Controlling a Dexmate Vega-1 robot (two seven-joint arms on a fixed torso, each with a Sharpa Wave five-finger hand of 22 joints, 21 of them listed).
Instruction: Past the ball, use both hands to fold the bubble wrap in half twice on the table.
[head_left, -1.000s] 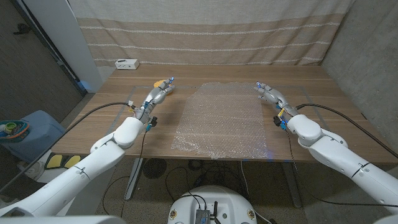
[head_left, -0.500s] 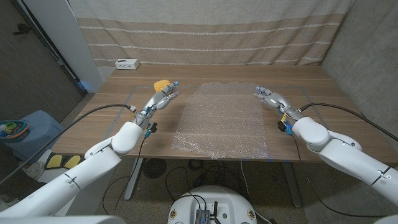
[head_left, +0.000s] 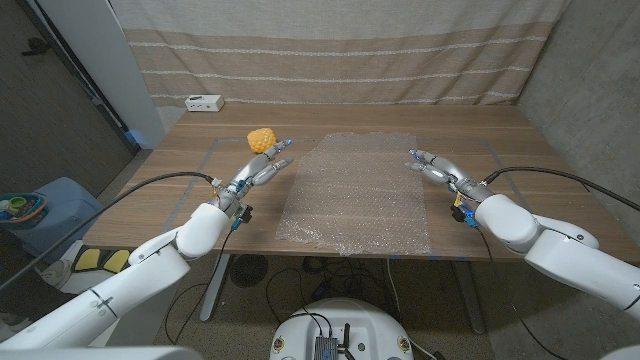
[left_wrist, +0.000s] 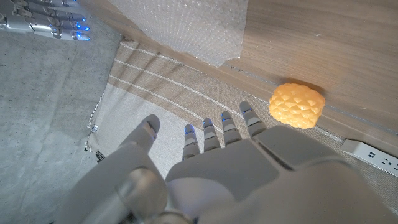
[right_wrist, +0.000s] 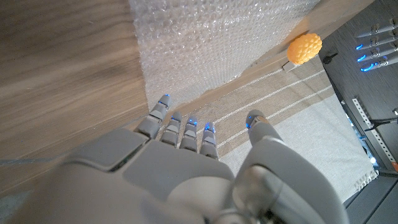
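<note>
Bubble wrap: flat on counter, unfolded. Yellow ball: just beyond left robot hand. Left and right robot hand: released, fingers spread, flanking wrap.

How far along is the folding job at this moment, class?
Done: nothing; the bubble wrap lies flat and unfolded. In hand: the left robot hand, near the yellow ball, and the right robot hand flank the sheet, both open, holding nothing. Left: both folds.

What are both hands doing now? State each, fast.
Left hand: open, fingers apart, holding nothing.
Right hand: open, fingers apart, holding nothing.
</note>
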